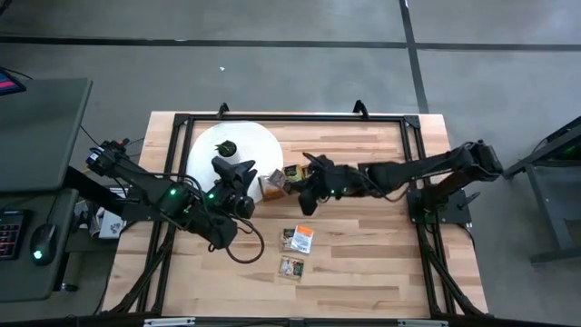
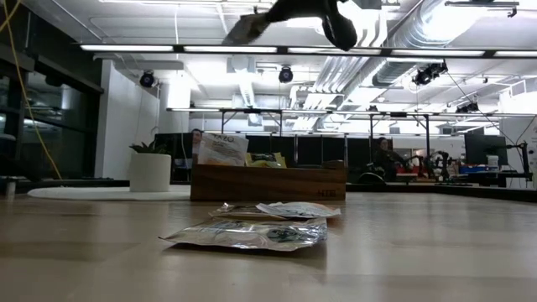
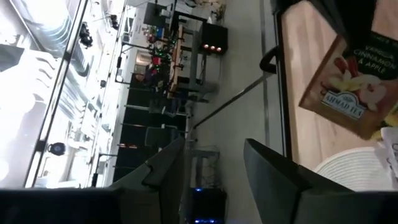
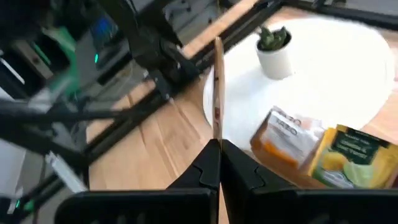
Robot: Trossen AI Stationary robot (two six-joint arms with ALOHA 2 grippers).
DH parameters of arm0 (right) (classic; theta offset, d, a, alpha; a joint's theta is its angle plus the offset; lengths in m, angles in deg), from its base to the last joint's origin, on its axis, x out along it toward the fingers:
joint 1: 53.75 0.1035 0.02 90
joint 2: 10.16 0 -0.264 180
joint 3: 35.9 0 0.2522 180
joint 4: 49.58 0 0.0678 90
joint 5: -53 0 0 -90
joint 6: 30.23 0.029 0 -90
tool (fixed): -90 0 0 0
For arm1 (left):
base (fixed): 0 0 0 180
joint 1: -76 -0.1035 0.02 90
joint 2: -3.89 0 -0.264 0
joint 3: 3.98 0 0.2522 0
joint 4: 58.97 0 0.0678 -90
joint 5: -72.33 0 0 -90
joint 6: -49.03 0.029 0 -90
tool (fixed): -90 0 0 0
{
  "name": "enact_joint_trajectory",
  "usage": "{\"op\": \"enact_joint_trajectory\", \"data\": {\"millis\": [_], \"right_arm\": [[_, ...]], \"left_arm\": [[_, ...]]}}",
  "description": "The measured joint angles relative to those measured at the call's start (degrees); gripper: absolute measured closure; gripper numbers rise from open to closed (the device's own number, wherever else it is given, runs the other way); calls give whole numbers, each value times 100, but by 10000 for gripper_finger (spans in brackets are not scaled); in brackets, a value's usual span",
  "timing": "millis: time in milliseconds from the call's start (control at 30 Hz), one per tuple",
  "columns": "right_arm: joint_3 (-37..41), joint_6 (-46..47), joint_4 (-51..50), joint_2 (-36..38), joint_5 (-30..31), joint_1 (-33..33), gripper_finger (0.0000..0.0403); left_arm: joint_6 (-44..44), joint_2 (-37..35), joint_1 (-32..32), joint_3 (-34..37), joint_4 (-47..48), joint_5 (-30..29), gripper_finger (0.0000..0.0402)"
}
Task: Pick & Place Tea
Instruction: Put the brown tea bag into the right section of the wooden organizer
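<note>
Nearest the low camera, a crinkled foil tea sachet (image 2: pixel 247 236) lies flat on the desk, six o'clock of the brown wooden box (image 2: pixel 268 181). My right gripper (image 4: pixel 219 163) pinches a thin, light, floppy sachet (image 4: pixel 217 93) edge-on; my left gripper (image 3: pixel 214 165) is spread, empty.

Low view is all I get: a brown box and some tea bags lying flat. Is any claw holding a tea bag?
Observer: Yes. The right gripper is shut on a tea bag, pinching it by one edge so it stands up thin.
Operator: And the other one?
Observer: The left gripper is open, with nothing between its fingers.
Operator: How many are lying loose?
Observer: Three, seen from above: a pair of bags side by side, and a single bag a little apart from them.
</note>
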Motion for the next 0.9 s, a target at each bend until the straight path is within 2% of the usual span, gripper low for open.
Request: {"op": "enact_joint_trajectory", "data": {"millis": [300,467,700,900], "right_arm": [[-1,-865,-1594,357,-1924,-1141,403],[-1,-1647,-2174,377,-2871,-1900,403],[-1,-3088,-2795,375,-3442,-2869,403],[-194,-4116,-3344,216,-3592,-3348,403]], "left_arm": [[-38,2,0,-212,-27,544,243],[-502,3,0,-266,-68,991,243],[-1452,4,0,-266,-65,1798,243],[-2165,4,0,-266,-69,2576,243]]}}
